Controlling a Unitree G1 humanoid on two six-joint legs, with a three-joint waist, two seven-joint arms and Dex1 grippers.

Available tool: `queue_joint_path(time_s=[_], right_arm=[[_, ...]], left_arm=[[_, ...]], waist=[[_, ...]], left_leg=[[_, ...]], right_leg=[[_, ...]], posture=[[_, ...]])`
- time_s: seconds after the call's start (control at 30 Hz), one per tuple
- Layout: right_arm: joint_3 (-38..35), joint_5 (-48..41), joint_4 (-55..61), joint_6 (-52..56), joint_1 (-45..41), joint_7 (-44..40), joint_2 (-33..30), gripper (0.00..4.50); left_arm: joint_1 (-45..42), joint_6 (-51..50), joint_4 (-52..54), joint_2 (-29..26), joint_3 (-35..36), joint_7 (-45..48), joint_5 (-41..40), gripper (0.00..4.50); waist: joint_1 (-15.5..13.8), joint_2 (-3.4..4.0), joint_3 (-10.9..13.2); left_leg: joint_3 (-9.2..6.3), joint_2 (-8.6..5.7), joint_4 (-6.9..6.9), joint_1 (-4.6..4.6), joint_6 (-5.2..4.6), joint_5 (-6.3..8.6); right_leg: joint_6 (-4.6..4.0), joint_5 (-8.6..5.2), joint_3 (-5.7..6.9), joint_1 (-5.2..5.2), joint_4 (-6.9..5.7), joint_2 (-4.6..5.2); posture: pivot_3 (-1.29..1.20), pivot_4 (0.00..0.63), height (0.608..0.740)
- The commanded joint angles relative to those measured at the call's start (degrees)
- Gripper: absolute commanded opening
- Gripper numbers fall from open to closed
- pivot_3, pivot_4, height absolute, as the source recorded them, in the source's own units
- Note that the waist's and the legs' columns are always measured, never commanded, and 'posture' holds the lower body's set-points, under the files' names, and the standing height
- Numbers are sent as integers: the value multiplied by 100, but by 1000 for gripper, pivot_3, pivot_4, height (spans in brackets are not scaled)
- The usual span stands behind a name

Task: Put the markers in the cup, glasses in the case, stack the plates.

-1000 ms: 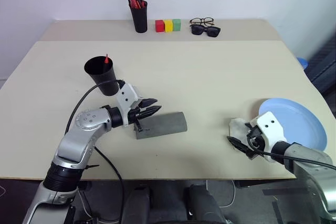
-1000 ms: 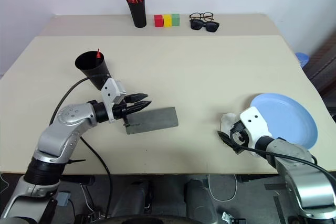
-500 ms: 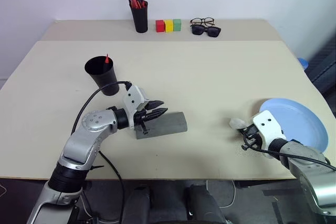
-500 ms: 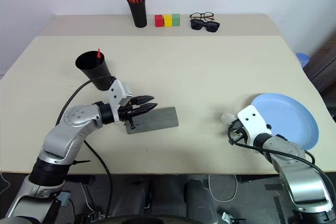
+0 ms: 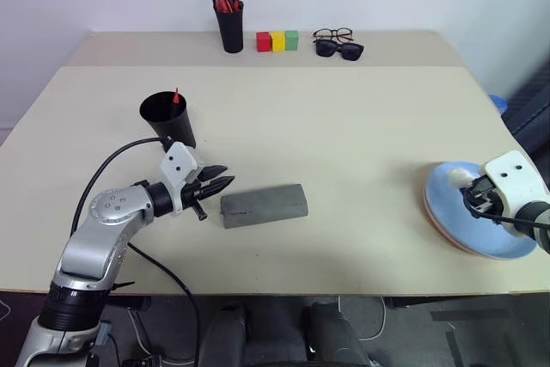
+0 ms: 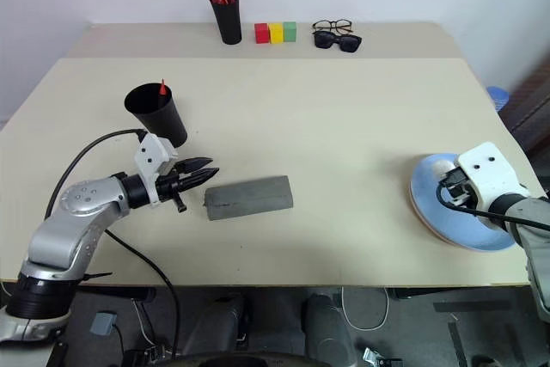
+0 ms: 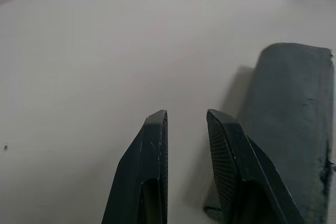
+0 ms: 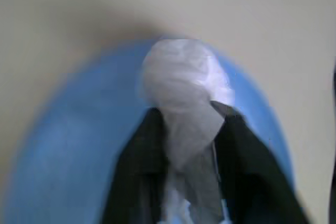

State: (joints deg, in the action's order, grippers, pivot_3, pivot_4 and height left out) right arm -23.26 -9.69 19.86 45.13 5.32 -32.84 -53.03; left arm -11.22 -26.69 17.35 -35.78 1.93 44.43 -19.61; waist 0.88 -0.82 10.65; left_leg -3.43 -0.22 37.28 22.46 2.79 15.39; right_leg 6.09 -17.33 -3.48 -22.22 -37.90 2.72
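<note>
The grey case [image 5: 264, 204] lies shut on the table. Just left of it, my left gripper [image 5: 215, 185] points at its end, fingers [image 7: 153, 145] a little apart and empty. Behind that gripper stands the black cup [image 5: 168, 118] with the red tip of a marker [image 5: 175, 97] sticking out. At the right edge the light blue plate [image 5: 494, 234] rests on a salmon plate whose rim [image 5: 428, 205] shows at its left. Over the blue plate my right gripper [image 8: 189, 114] is shut on a white crumpled wad [image 8: 181, 77]. The glasses are in view.
Along the back edge stand a black pen holder [image 5: 229, 30] full of red and orange pens, three coloured blocks [image 5: 277, 40], and black-framed spectacles [image 5: 331, 35] beside dark sunglasses [image 5: 339, 50]. A black cable [image 5: 112, 169] loops from my left arm.
My left gripper pulled back to the left, off the case. My right gripper closed on the white wad on the table, lifted it and carried it right, over the blue plate.
</note>
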Motion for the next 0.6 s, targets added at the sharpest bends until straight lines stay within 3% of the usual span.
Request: queue_joint_path(time_s=[0.03,0.17,0.3,0.37,0.6], right_arm=[[-157,134,-157,-662,-82,-180,-210,3340],[-349,-29,-462,-1484,-195,-622,-318,3340],[-524,-1166,-453,-1359,-785,-1340,-84,3340],[-336,-1639,-411,-1090,-1047,-1645,4,3340],[487,-1890,-674,-1083,-1515,-1793,458,3340]], left_arm=[[124,-2,352,-50,381,-123,-174,1130],[541,67,423,-214,615,-234,-26,1130],[898,256,400,-173,1258,-607,-36,1130],[1056,314,318,-182,1579,-770,-8,1130],[1529,585,363,-133,2342,-1191,129,1130]], waist=[[29,1,0],[31,4,-1],[23,2,1],[18,1,2],[-15,-1,2]], left_leg=[[3,2,0,-3,0,0],[11,4,-3,-9,0,0],[10,4,-2,-8,0,0],[9,7,0,-9,0,0],[7,4,-3,-3,0,0]], right_leg=[[0,0,-4,-2,-5,-4],[0,0,-13,-3,-7,-7],[0,0,-16,-1,-6,-6],[0,1,-16,0,-7,-7],[0,0,-15,-3,-1,0]], posture=[[0,150,740],[0,150,740],[0,150,740],[0,150,740],[0,150,740]])
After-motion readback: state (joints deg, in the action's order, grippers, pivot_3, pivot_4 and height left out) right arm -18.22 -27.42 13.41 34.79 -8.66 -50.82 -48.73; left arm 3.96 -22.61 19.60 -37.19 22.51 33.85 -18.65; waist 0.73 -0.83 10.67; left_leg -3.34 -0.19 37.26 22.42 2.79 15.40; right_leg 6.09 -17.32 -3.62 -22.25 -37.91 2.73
